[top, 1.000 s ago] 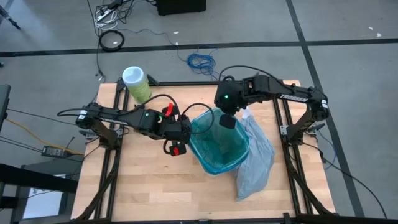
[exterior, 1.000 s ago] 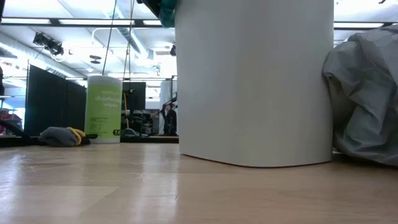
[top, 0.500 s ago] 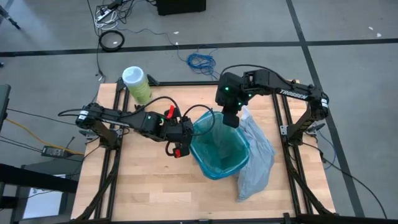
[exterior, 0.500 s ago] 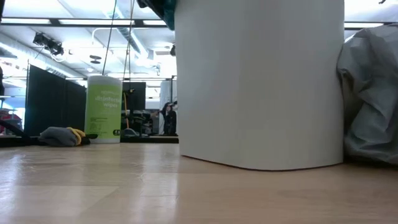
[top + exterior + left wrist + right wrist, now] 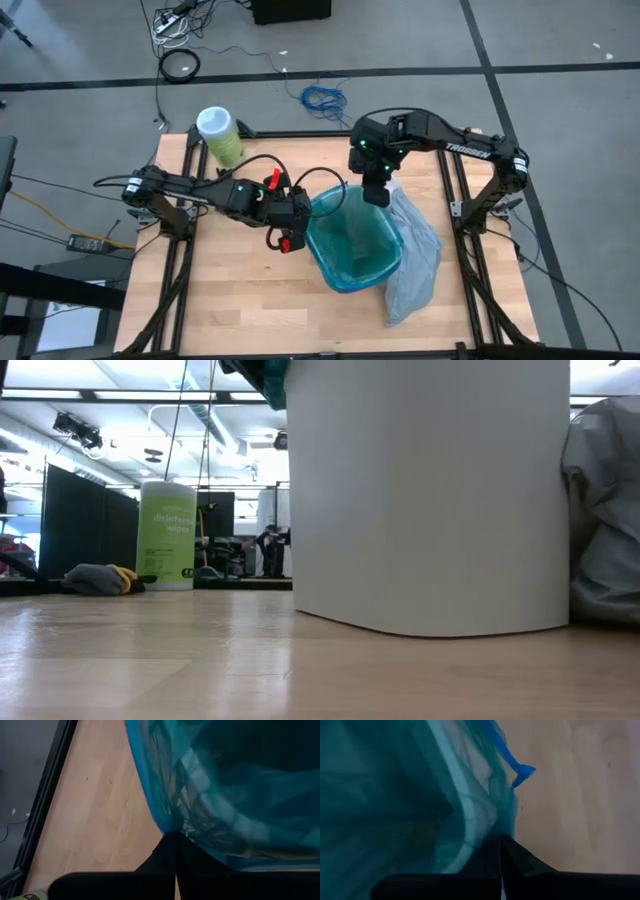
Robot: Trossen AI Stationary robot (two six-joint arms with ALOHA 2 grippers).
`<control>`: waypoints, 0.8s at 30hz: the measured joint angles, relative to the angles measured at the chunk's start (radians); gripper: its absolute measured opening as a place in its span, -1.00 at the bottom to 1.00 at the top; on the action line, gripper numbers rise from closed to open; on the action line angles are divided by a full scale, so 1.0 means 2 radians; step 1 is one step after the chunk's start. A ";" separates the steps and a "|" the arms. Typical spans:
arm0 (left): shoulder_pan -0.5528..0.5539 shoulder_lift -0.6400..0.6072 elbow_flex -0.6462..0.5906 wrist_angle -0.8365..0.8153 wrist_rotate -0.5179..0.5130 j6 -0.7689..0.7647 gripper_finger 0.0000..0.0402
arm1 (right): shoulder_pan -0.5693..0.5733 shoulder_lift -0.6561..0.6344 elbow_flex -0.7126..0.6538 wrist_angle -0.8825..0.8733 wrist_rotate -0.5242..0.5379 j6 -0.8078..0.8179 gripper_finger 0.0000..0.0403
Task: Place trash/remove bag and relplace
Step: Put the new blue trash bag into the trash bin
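Since a second ago the white round plastic bin [image 5: 357, 240] has slid a little toward the right arm's side of the pale wooden desk [image 5: 240, 310], crowding the pale grey crinkly plastic bag [image 5: 412, 262] that lies slumped beside it — in the low view the bin's wall now covers more of that bag. The teal translucent plastic liner [image 5: 350, 222] sits in the bin's mouth. The left pincer [image 5: 303, 213] is pressed together on the liner's rim at the bin's near-left edge, pinching the film. The right pincer [image 5: 377, 192] is likewise shut on the liner at the far edge, its fingers [image 5: 517, 855] meeting on the teal fold. Whether any scraps lie inside the liner is hard to make out. A green wipes canister [image 5: 219, 135] stands at the desk's far left corner — well apart from the bin.
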State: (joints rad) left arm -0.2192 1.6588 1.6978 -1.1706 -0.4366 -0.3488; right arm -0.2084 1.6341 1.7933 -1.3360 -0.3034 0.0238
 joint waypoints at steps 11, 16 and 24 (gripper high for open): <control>0.000 0.000 0.000 -0.001 0.000 0.001 -0.99 | 0.000 0.001 -0.048 0.010 -0.034 -0.009 -1.00; 0.000 0.000 0.000 -0.001 0.000 0.001 -0.99 | -0.009 -0.005 -0.048 0.010 -0.034 -0.003 -1.00; 0.000 0.000 0.000 -0.001 0.000 0.001 -0.99 | -0.039 -0.073 -0.048 0.007 0.011 0.028 -1.00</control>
State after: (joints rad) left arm -0.2192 1.6588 1.6978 -1.1721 -0.4370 -0.3476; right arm -0.2859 1.4875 1.6978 -1.3228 -0.2810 0.0803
